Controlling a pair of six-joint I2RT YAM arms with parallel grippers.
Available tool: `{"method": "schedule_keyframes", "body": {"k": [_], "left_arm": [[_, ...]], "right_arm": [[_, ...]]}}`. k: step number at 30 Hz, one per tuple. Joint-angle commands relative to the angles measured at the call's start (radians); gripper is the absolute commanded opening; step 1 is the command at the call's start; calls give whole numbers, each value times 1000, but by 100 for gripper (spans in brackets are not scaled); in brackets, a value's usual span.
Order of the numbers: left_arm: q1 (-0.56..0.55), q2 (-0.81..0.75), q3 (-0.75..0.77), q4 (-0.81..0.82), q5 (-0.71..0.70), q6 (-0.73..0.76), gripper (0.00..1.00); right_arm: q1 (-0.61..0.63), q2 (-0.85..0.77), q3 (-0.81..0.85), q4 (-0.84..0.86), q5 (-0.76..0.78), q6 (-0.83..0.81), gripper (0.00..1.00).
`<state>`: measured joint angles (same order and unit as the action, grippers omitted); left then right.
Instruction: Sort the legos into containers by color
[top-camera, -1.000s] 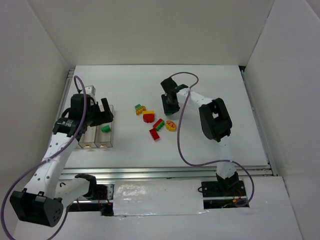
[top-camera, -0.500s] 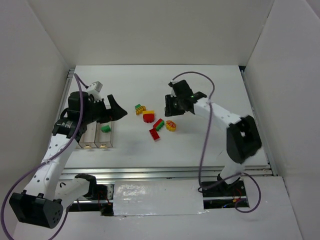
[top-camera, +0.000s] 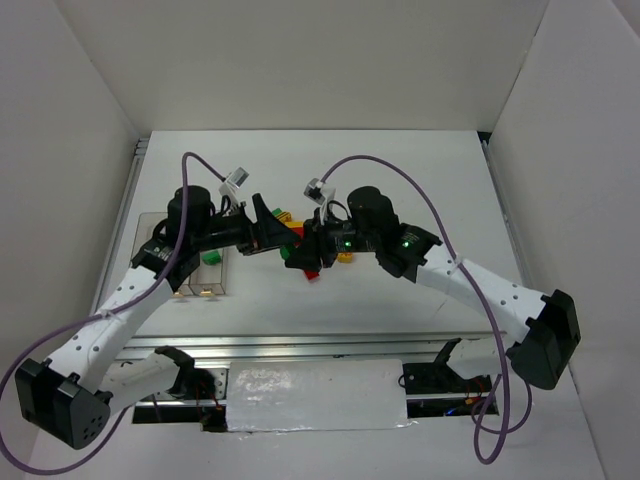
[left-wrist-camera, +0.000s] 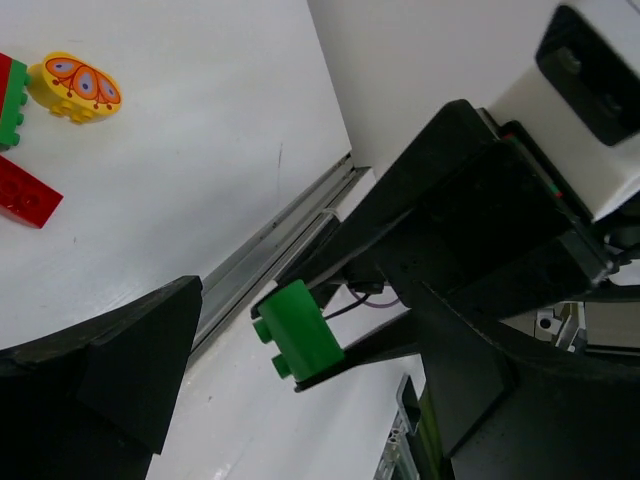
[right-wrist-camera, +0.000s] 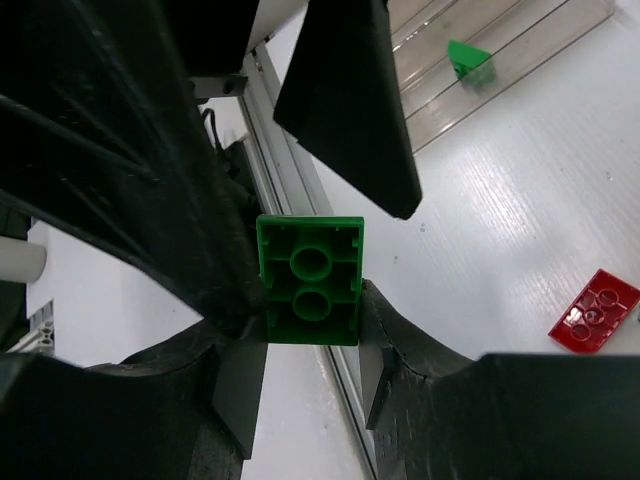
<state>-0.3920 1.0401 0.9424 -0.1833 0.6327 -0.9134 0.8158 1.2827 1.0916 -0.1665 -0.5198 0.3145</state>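
Observation:
My right gripper (top-camera: 303, 248) is shut on a green lego brick (right-wrist-camera: 310, 280) and holds it above the table's middle; the brick also shows in the left wrist view (left-wrist-camera: 300, 330) and, faintly, from the top (top-camera: 288, 253). My left gripper (top-camera: 270, 234) is open, with its fingers on either side of that brick, not touching it. The clear containers (top-camera: 188, 272) lie at the left, with one green piece (top-camera: 210, 257) in the right bin. Loose legos lie under the grippers: a yellow-green piece (top-camera: 283, 217), a red brick (top-camera: 310, 272) and a yellow oval (left-wrist-camera: 75, 82).
The two arms cross the middle of the table, wrists almost touching. White walls stand on three sides. A metal rail (top-camera: 330, 345) runs along the near edge. The red brick (right-wrist-camera: 595, 310) and the containers (right-wrist-camera: 500, 70) show in the right wrist view.
My left gripper swung right, away from the containers, to the table's middle. My right gripper moved left and nearer to meet it, and the right arm stretched out high.

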Motion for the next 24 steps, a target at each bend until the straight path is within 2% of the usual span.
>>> {"method": "schedule_keyframes", "body": {"k": [1,7,11,17,18,19,20,21,23,24], "left_arm": [[-13,-43,13,47,-14,-54,98],[-38,-66,9,-13,-56,-41,92],[-54,-42,25,-41,-68,-24,75],[-94,3,75,-85,-102,4,75],[-103,6,84,-87,-105,7,73],[-107,14,88,-87,-113,8,57],[-111,17,93,-88,-119,10,48],[-120,20,102,-94,-123,14,20],[-120,31,116,-129,-143,22,2],[-122,32,136,-151,-157,40,0]], "right_arm": [[2,-26,-8,39,6,-32,0],[8,-97,-33,55,95,-41,0],[14,-121,-35,64,109,-41,0],[29,-94,-3,33,139,-51,0],[43,-77,16,24,145,-55,1],[49,-71,24,13,152,-58,1],[57,-63,28,10,171,-64,2],[65,-54,34,9,182,-64,2],[68,-51,33,19,201,-58,3],[68,-48,31,21,231,-55,8]]}}
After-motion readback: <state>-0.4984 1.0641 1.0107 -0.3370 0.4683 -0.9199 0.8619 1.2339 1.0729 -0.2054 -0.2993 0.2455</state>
